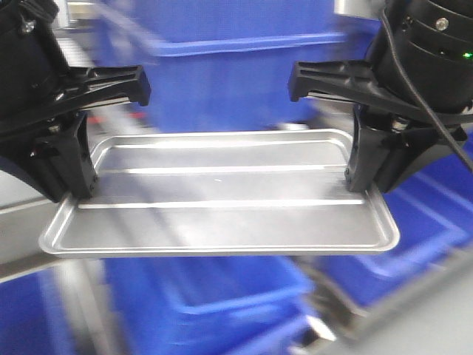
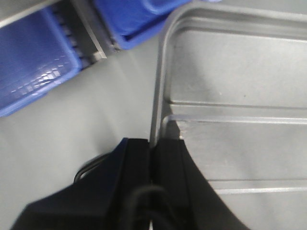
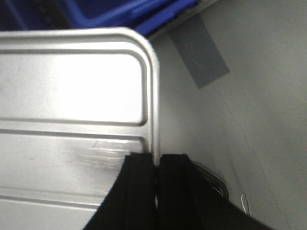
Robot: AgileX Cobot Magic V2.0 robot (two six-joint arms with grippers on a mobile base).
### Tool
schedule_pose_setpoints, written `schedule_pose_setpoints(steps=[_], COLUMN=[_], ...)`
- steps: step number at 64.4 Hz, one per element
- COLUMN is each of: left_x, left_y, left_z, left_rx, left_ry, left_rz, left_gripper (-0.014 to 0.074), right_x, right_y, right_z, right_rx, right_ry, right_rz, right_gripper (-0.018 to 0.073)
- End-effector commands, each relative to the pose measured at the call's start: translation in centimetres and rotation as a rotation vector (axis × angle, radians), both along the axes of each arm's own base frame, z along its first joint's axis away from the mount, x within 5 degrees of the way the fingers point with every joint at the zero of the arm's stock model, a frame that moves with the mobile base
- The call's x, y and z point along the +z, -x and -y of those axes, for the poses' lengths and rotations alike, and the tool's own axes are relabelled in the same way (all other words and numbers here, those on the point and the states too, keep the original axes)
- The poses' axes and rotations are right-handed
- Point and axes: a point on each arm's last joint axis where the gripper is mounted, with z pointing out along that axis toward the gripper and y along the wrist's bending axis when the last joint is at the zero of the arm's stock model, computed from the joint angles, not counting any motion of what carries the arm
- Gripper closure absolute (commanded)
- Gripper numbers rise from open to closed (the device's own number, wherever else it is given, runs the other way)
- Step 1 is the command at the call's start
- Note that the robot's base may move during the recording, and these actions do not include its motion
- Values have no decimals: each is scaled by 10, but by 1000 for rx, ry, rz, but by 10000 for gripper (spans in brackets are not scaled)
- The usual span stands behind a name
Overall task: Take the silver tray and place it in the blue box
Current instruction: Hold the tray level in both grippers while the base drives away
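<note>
Shiny metal fills the foreground: the silver tray [image 1: 222, 192] is held roughly level by its two short ends, with long ridges running across its recessed centre. The left gripper [image 1: 77, 191] is closed down on the left rim, its jaws pinched tight over the raised edge. The right gripper [image 1: 363, 185] is clamped in the same way on the right rim. Blue bins [image 1: 214, 310] are seen below the tray's near edge, and in the wrist views a grey surface [image 2: 72, 120] is seen beneath it. Beyond the far edge the blue box [image 1: 236, 81] is seen, blurred; the tray is not inside it.
</note>
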Motion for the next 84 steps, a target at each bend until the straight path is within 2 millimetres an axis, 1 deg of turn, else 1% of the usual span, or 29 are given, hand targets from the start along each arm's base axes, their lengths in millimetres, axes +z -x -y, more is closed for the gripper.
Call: schedule_pose_setpoints(steps=[1, 84], left_x=[14, 14], left_y=[-1, -1], left_z=[-2, -2], left_rx=[-2, -2], left_ry=[10, 10], left_rz=[56, 56], left_gripper=[700, 700], right_x=[17, 16], right_y=[0, 0], right_z=[5, 6], right_rx=[11, 10], right_ry=[6, 12], right_rz=[70, 63], right_gripper=[503, 503])
